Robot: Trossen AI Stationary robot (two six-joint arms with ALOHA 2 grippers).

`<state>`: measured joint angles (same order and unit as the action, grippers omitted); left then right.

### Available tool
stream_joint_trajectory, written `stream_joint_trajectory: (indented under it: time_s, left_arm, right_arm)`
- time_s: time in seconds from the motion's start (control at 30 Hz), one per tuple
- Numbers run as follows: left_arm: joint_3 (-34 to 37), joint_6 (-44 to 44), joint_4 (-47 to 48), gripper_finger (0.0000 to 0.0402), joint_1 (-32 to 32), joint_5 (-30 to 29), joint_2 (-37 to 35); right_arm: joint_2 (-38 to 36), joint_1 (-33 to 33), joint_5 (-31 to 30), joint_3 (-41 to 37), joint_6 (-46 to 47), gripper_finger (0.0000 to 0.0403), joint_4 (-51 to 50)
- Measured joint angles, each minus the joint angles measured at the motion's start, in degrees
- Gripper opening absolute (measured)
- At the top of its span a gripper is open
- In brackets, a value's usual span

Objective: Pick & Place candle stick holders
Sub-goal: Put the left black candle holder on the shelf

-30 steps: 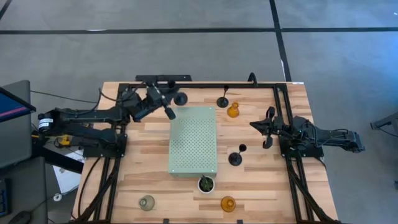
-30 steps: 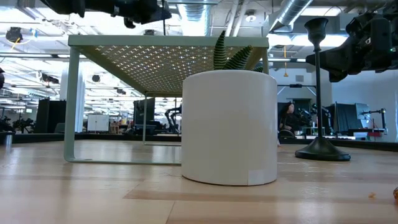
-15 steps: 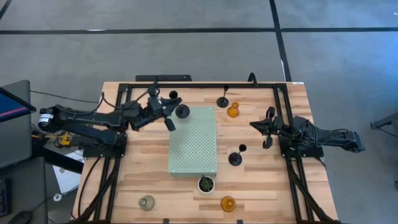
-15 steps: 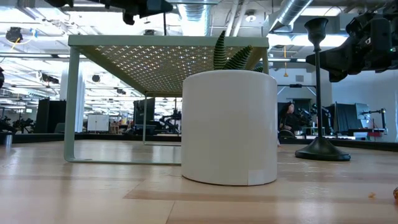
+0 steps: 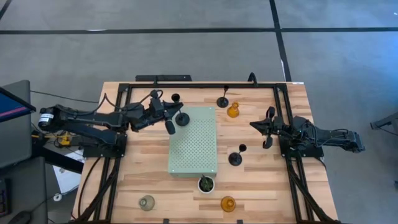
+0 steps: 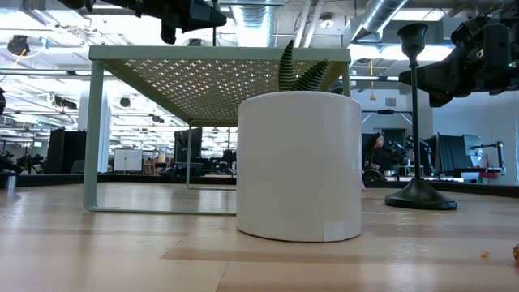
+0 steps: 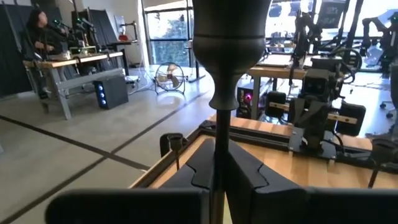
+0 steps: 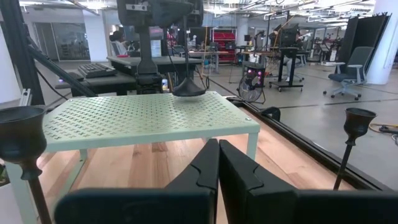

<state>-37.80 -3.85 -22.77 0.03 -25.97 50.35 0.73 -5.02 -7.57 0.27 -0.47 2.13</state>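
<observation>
A: Since a second ago the left gripper (image 5: pixel 171 116) has come from the table's far edge over to the far left corner of the pale green board (image 5: pixel 193 140), bringing a black candle stick holder (image 5: pixel 181 118) with it.

B: Is it gripped?

A: Yes. In the left wrist view the fingers (image 7: pixel 249 171) are pressed together on the thin stem, with the cup rising beyond them. In the right wrist view the round base rests on the board's top or is just above it; I cannot tell which.

B: And the right gripper (image 5: pixel 266 129)?

A: It waits at the right side of the table, its fingers fully together, holding nothing.

B: The other holders?

A: A second black holder (image 5: pixel 222 99) stands just beside an amber holder (image 5: pixel 233 111) near the far edge. A third black holder (image 5: pixel 236 157) stands right of the board. Near the front edge are a clear-grey holder (image 5: pixel 147 202) and another amber one (image 5: pixel 227 203), with the plant (image 5: pixel 206 183) between them.
</observation>
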Motion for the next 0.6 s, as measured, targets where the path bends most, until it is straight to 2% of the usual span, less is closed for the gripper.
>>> stream_joint_trajectory:
  time_s: [0.1,0.33,0.6]
  left_arm:
    - [0.0,0.2,0.9,0.0029,0.0,0.0,0.0]
    - [-0.1,1.2,0.3,0.0013,0.0,-0.2,1.8]
    - [0.1,1.2,0.7,0.0073,0.0,-0.6,2.0]
  right_arm:
    - [0.0,0.0,0.0,0.0,0.0,0.0,0.0]
    - [0.0,0.0,0.0,0.0,0.0,0.0,0.0]
    - [0.0,0.0,0.0,0.0,0.0,0.0,0.0]
